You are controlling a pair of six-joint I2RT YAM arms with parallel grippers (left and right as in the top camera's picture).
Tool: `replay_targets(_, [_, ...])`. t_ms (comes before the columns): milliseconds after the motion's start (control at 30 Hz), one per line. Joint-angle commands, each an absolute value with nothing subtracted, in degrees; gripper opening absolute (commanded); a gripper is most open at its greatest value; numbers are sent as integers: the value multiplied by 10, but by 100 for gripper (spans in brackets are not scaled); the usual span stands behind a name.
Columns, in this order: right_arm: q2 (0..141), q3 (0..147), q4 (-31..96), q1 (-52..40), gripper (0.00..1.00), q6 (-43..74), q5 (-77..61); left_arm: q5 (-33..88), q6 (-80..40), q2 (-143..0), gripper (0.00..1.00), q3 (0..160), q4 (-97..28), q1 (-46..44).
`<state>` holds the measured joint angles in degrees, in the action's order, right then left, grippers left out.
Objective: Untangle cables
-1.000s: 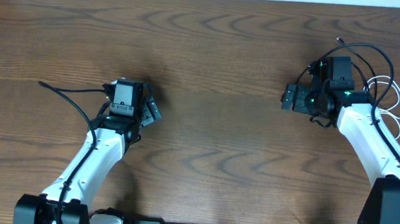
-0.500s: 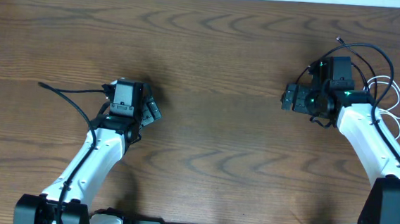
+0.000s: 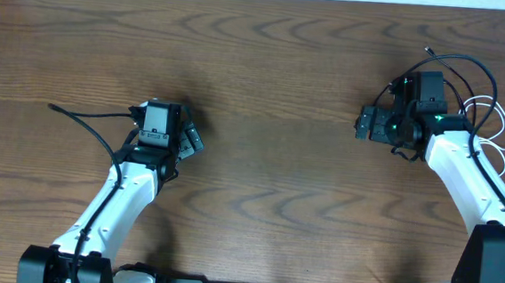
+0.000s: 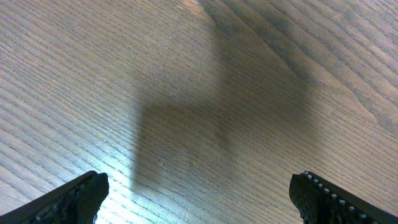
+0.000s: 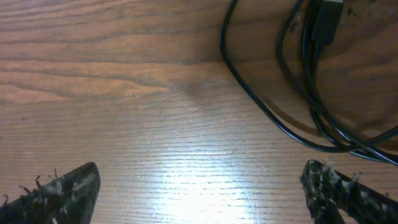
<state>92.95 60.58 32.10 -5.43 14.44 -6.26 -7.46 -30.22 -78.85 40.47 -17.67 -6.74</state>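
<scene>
Black cable: the black cable (image 5: 249, 87) lies at about 2 o'clock on the table (image 3: 266, 71). It curves in loose loops, and its plug end (image 5: 325, 22) rests flat on the wood.
White cable: the white cable (image 3: 501, 123) sits near 3 o'clock, just beside the black loops and partly behind the right arm. The two seem to overlap there, though the crossing itself is hidden.
Right gripper: the right gripper (image 3: 367, 125) hangs over the table near the black cable. Its jaws are spread wide with only bare wood between the fingers (image 5: 62, 193). In the wrist view the cable runs past the fingertips toward 1 o'clock, and no strand lies inside the gap.
Left gripper: the left gripper (image 3: 190, 142) is well apart from both cables, at about 9 o'clock. Its jaws are also released and empty, with nothing but wood grain and its own shadow beneath.
Why so placed: the right arm is the only one within reach of the tangle, so its open stance reads as readiness for a pick (a judgement, not something seen). The left arm waits clear of the work.
Step in hand: no cable is gripped, so the separation is not yet begun.
Next move calls for: centring a single black strand between the right fingers before closing.
Risk: pinching two strands at once would drag the white cable along.
</scene>
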Motion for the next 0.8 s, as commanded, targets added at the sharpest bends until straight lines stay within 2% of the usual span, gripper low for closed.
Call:
replay_targets(0, [930, 604, 322, -57, 99, 146, -66, -85, -307, -778, 98, 407, -175, -65])
replay_targets(200, [930, 604, 322, -57, 99, 146, -66, -87, -307, -778, 98, 388, -150, -65])
replay_targets(400, [930, 604, 321, -57, 99, 146, -66, -86, -305, -772, 98, 308, -38, -65])
replay_targets(767, [930, 604, 321, -57, 99, 146, -66, -97, -305, -686, 98, 205, 46, -65])
